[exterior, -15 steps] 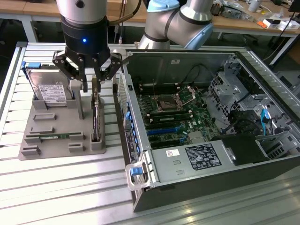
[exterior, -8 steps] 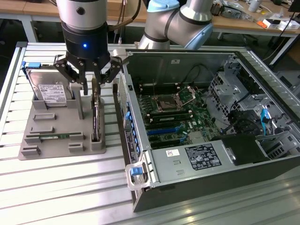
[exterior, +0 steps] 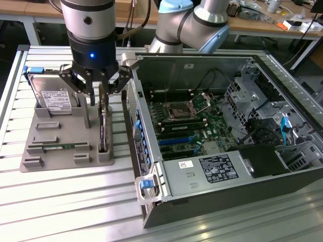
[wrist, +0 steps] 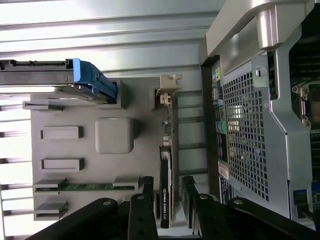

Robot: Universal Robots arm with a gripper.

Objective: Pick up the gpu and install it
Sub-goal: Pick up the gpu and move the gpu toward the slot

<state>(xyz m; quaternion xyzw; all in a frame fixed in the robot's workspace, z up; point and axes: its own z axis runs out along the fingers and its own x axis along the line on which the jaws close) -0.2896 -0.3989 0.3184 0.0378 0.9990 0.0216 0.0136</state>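
The gpu (exterior: 104,132) stands on edge in a slot of the grey holder (exterior: 60,132), to the exterior view's left of the open computer case (exterior: 217,126). My gripper (exterior: 103,97) hangs right over the card's top edge, open. In the wrist view the gpu (wrist: 165,192) is a thin dark edge with its silver end bracket (wrist: 169,89) at the far end. It runs between my two black fingertips (wrist: 147,192), and my gripper (wrist: 167,195) straddles it with a gap on each side. Nothing is held.
A silver hard drive (exterior: 53,98) with a white label and a narrow green memory stick (exterior: 53,147) also sit in the holder. The case's motherboard has blue slots (exterior: 176,138). The case's perforated rear wall (wrist: 250,130) stands close beside the card.
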